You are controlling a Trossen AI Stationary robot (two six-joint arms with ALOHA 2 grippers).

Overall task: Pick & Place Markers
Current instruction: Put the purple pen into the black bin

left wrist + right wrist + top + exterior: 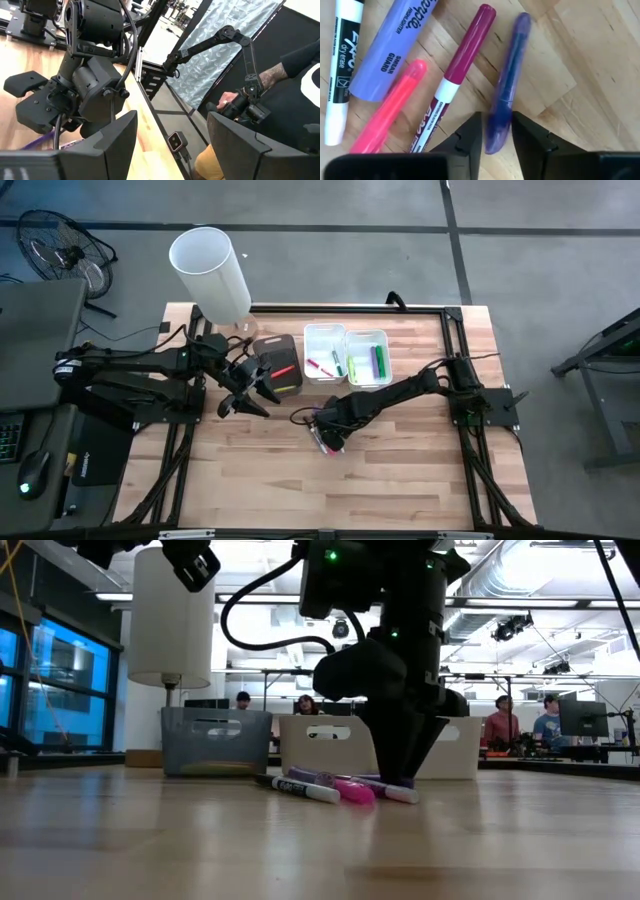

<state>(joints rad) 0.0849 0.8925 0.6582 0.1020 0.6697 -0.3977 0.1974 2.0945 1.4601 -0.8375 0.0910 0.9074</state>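
Pale wood table (400,470), slatted, bearing a loose cluster of markers near its middle. In the right wrist view: white dry-erase marker (342,65) with black label; wide lavender highlighter (395,47); pink marker (390,107); magenta-capped marker (457,70) with white barrel; dark purple marker (507,85), all lying flat on the wood, side by side and splayed.

Right gripper (496,137): lowered onto this cluster, fingers narrowly parted on either side of the lower end of the dark purple marker, touching or almost touching it. In the low view the gripper stands vertical, tips at the tabletop among the pens.

Behind the cluster, three bins in a row. Dark bin (278,363): holds a red marker (285,370). White bin, middle (325,352): red and green pens inside. White bin, right (367,358): bright green markers (378,362) plus a purple one.

Left gripper (250,390): raised just left of the dark bin, jaws spread wide, holding nothing.

White cylinder (210,272) at the far table edge.
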